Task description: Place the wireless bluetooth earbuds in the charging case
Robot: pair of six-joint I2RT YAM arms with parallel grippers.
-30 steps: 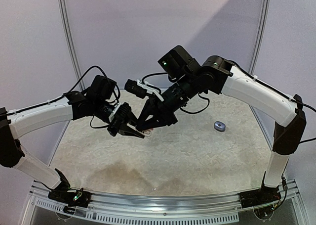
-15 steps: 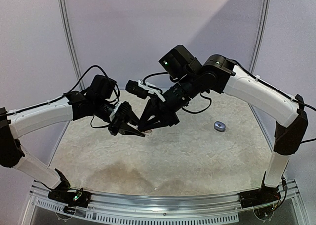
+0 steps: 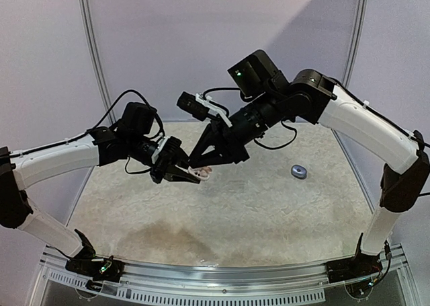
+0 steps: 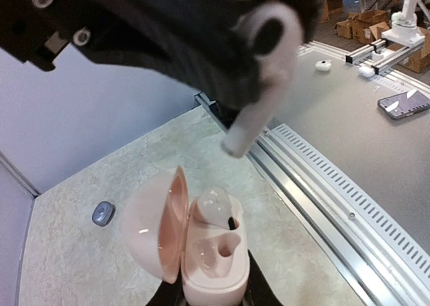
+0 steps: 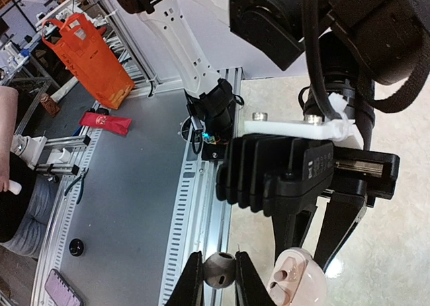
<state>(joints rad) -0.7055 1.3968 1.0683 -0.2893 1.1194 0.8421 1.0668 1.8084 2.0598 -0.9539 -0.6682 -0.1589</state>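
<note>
The left gripper (image 3: 193, 178) is clamped on the open pink charging case (image 4: 208, 269). One earbud (image 4: 213, 205) is seated and the near socket (image 4: 220, 249) is empty. The right gripper (image 5: 220, 279) pinches the second earbud (image 4: 261, 77) at twelve o'clock from that socket in the left wrist view, its stem aimed toward seven.

The right claw (image 3: 199, 163), pinching an earbud (image 4: 265, 64), crowds in just above the open pink case (image 4: 213, 272) in the left claw (image 3: 191, 178). The lid (image 4: 151, 225) walls one side. A seated bud (image 4: 213, 204) fills one socket — the other socket (image 4: 222, 249) lies open. A small grey case (image 3: 298, 172) sits well apart on the counter (image 3: 269, 212).
</note>
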